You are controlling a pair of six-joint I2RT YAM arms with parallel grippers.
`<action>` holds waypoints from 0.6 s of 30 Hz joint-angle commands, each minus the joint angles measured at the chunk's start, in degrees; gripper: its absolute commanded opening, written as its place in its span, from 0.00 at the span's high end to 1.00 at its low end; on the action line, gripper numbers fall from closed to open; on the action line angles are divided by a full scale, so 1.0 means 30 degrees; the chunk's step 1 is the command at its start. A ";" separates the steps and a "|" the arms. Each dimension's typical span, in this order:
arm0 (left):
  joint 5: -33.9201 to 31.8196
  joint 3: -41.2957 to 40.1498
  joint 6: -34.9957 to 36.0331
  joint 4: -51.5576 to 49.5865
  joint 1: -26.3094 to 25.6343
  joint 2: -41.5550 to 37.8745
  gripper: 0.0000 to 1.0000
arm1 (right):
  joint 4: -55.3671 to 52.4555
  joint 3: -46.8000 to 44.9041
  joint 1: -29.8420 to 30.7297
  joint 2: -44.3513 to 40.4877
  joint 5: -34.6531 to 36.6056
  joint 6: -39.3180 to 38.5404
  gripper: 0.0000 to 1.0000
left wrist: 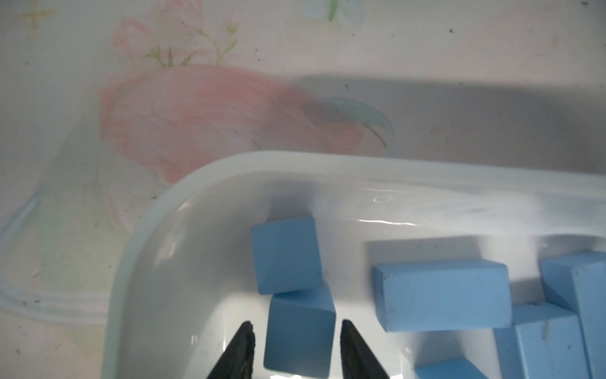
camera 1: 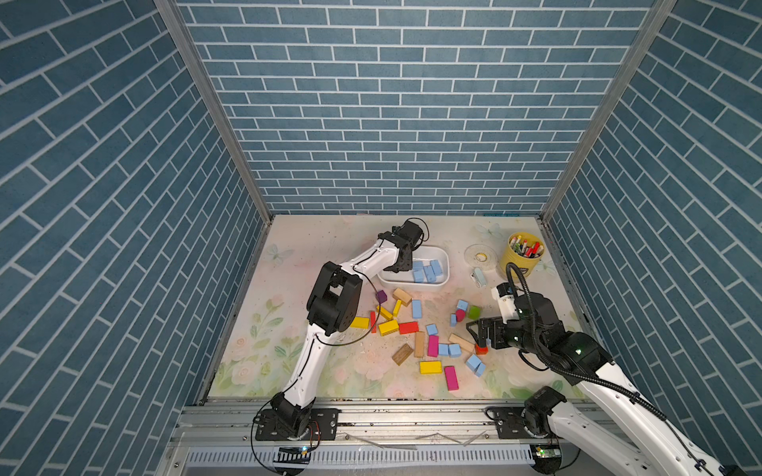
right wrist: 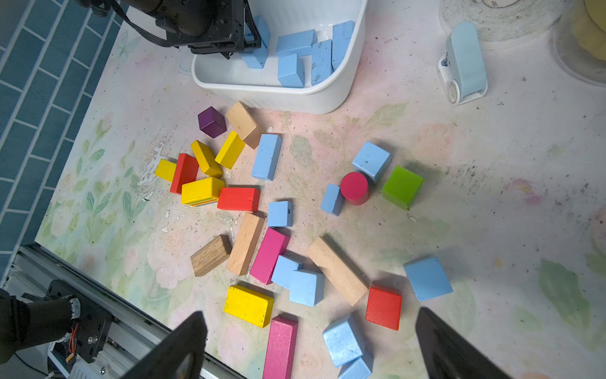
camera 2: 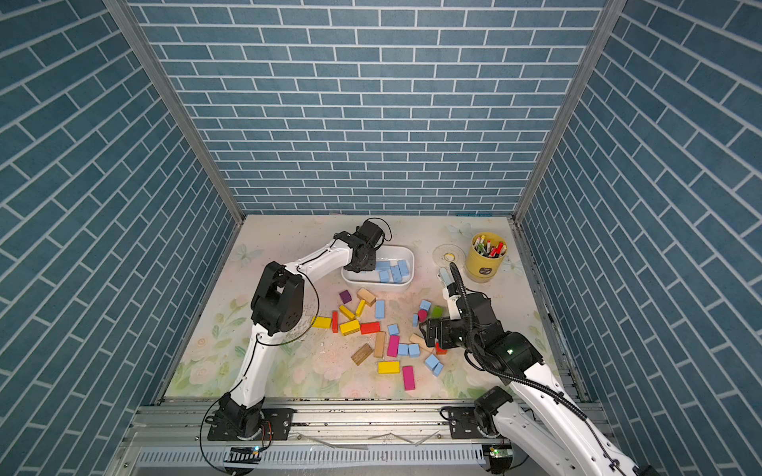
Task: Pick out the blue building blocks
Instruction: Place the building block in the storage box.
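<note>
Over the left end of the white tub [camera 1: 412, 287], the left gripper [left wrist: 295, 328] is pointing down into it. Its two black fingers [left wrist: 244, 344] are standing a little apart with one blue cube [left wrist: 298, 347] between them. A thin gap is showing on each side of this cube, so the fingers are not pressing it, and the cube is touching a second blue cube inside the tub. The right gripper [right wrist: 311, 313] is hovering well above the right front part of the table [camera 1: 313, 255], close to a red cube [right wrist: 383, 306], with its fingers spread wide and holding nothing. Several of the blue building blocks [right wrist: 295, 42] are lying together in the tub, while others are lying scattered on the table between yellow, red, magenta, purple, green and bare-wood blocks [right wrist: 336, 270]. The table is wearing a pale flower-printed cover with some dirt specks. Near its far right corner a yellow tin [camera 1: 521, 259] full of pens is standing beside a clear tape roll [camera 1: 478, 256], and a pale blue gadget [camera 1: 479, 278] is lying close by. Walls [camera 1: 412, 103] with a blue brick pattern are closing the table on three sides.
</note>
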 commanded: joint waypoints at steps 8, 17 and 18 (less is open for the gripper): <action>0.0487 -0.0227 -0.0076 0.0227 0.0153 -0.1248 0.36 | -0.0253 -0.0216 -0.0046 -0.0104 0.0271 -0.0535 0.01; 0.2072 -0.3496 0.0348 0.1760 0.0084 -0.6369 0.22 | -0.0640 0.0050 -0.0050 0.0414 0.1169 -0.0082 0.01; 0.2313 -0.4049 0.0423 0.1938 0.0029 -0.7035 0.20 | -0.0683 0.0069 -0.0046 0.0463 0.1284 0.0013 0.01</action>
